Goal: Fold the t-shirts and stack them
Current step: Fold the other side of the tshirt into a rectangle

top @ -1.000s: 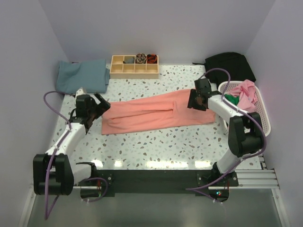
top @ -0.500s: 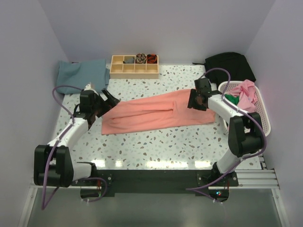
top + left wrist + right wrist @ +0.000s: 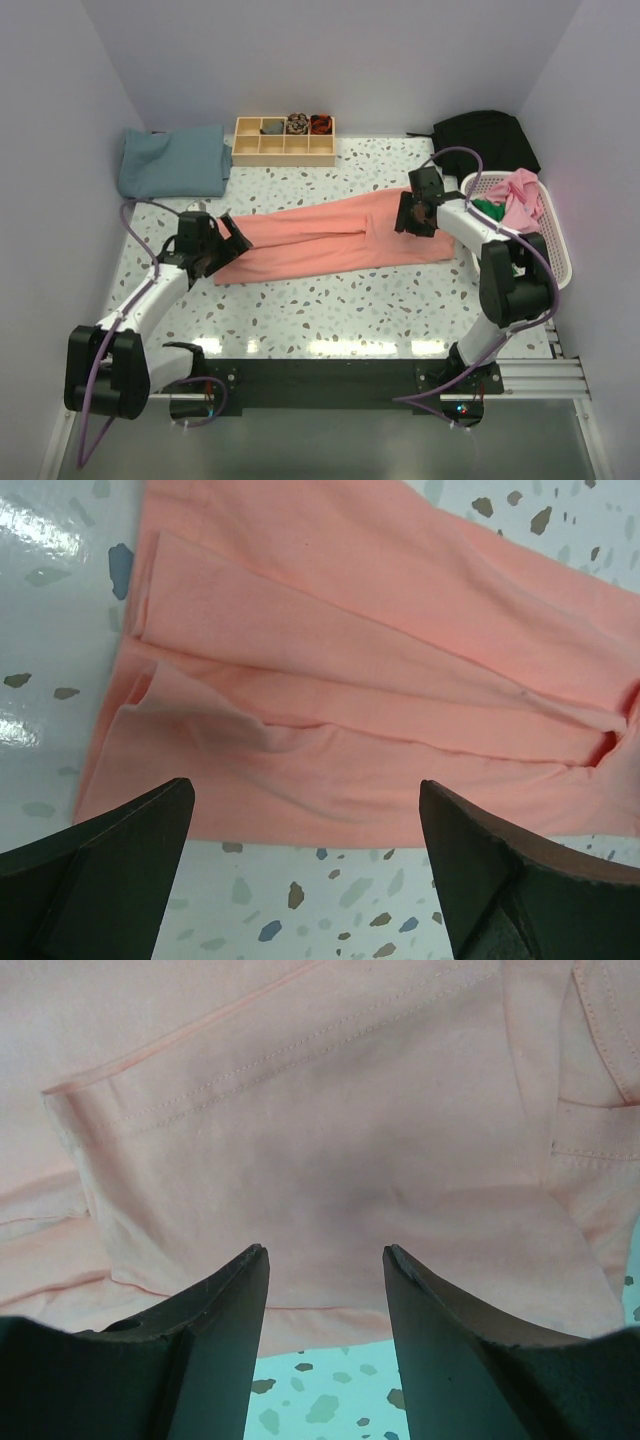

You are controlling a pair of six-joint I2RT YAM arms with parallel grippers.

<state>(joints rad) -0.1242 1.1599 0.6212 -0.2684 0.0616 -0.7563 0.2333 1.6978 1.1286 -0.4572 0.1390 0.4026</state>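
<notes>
Two arms reach over a white speckled bench (image 3: 330, 300), glossy enough to throw back bright patches of light along its near edge. Pale lilac walls (image 3: 330, 60) close it in on the far, left and right sides, and a black plate (image 3: 320, 380) runs along the near edge under the arm bases.

The salmon shirt (image 3: 335, 240) lies across the middle of the bench as a long band, folded lengthwise, running from near the left edge up toward the right edge. The left gripper (image 3: 225, 240) sits at its left end. In the left wrist view, its fingers (image 3: 90, 860) are spread wide with nothing between them, and the layered hem lies flat below. The right gripper (image 3: 410, 212) sits over the shirt's right end. Its fingers (image 3: 210, 1310) stand a moderate gap apart above a stitched seam, and whether they touch the cloth cannot be told.

A blue shirt (image 3: 172, 160) lies folded in the far left corner. Just beside it, at the far edge, stands a wooden tray (image 3: 284, 140) with small items in some compartments. A white basket (image 3: 555, 250) at the right edge holds pink cloth (image 3: 520, 200) and green cloth (image 3: 488, 208). A black bundle (image 3: 487, 135) sits in the far right corner.
</notes>
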